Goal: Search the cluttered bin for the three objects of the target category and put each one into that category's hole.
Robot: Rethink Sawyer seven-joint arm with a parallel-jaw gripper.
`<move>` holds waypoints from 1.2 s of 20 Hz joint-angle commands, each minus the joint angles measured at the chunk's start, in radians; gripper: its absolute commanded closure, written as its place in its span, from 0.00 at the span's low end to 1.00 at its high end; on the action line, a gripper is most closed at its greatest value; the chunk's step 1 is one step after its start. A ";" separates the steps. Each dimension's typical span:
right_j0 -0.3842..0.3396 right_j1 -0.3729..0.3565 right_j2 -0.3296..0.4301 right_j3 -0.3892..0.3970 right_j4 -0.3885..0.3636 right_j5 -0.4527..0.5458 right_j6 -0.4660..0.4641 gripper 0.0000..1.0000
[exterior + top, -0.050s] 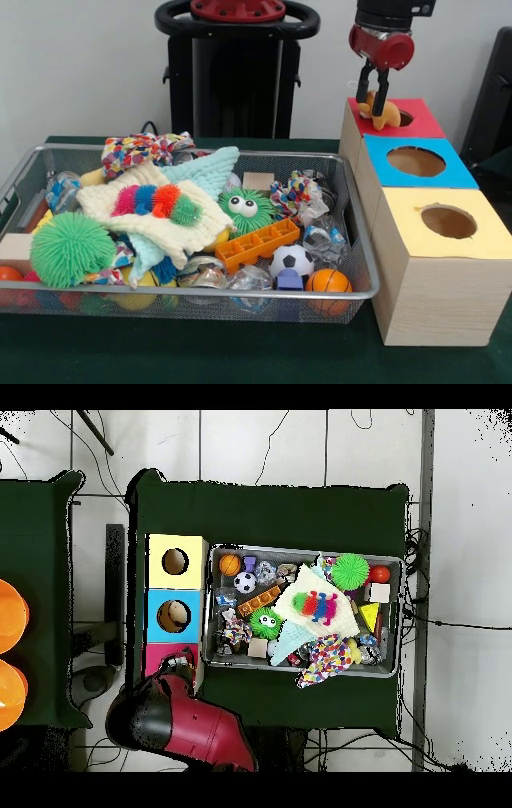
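Front view: gripper (373,90) over the far red box (416,120), fingers clamped on a yellow toy (382,113) just beside its hole (405,118). Overhead view: gripper (180,665) above the red box (160,656), left of the bin (208,606) on the desk (270,514).

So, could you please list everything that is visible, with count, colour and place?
bin: one, wire mesh, on the table
boxes: three, red, blue, yellow tops, each with a hole, beside the bin
spiky ball: one, green, bin's near corner
googly toy: one, green, bin centre
block: one, orange, bin centre
soccer ball: one, black-white, near wall
basketball: one, orange, near wall
cloths: cream and pale blue, over the clutter
orange toy: one, on the red box
gripper: one, red-black, shut on the orange toy
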 commanded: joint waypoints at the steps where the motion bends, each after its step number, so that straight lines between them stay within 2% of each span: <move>1: 0.012 0.038 0.091 0.051 0.046 -0.069 0.183 0.00; 24: 0.032 0.037 0.090 0.047 0.072 -0.057 0.191 0.00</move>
